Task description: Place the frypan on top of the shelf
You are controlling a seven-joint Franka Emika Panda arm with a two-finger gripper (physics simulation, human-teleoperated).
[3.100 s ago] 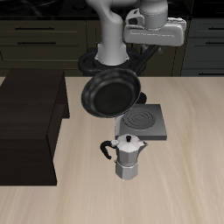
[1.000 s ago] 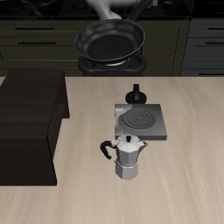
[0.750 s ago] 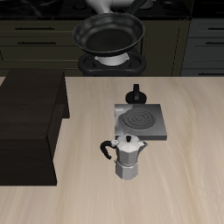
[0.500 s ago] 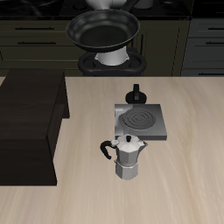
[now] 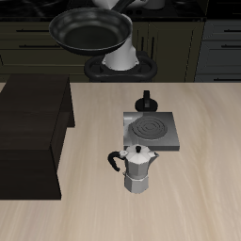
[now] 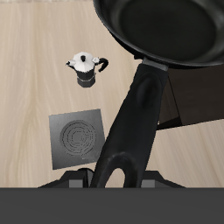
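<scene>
Frypan (image 5: 88, 31) higher and nearer shelf (image 5: 34, 132) than before, airborne

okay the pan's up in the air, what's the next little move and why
Probably carry the frypan further sideways toward the shelf, keeping height. It hangs level and high near the table's back, held by its handle, and not yet over the shelf's flat top. The moka pot and burner plate sit well below.
</scene>
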